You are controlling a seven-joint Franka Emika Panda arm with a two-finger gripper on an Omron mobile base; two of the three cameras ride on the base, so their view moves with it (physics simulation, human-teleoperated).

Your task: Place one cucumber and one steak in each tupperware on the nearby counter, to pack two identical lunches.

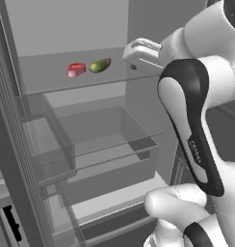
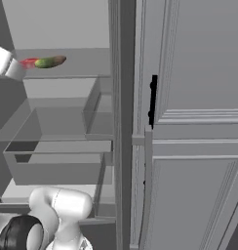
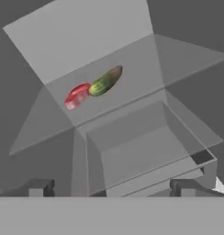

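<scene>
On the upper glass shelf [image 1: 57, 77] of an open fridge, a pinkish-red steak [image 1: 76, 69] lies just left of a yellow-green cucumber [image 1: 100, 65], the two nearly touching. From the right base view the cucumber [image 2: 51, 61] sits in front of the steak [image 2: 28, 62]. In the hand view the steak [image 3: 77, 95] and cucumber [image 3: 105, 81] lie ahead, well beyond the fingers. My gripper [image 1: 130, 54] hovers at shelf height to the cucumber's right, apart from it, and my gripper [image 3: 114, 188] stands open with nothing between its fingertips [image 3: 40, 187]. The tupperware and the counter are out of view.
Below the shelf sits a clear drawer [image 1: 105, 130] over lower shelves. Door bins [image 1: 47, 144] line the fridge's left side. A tall grey cabinet door [image 2: 189, 97] with a black handle [image 2: 152, 100] stands to the right. My own arm [image 1: 191, 120] fills the right foreground.
</scene>
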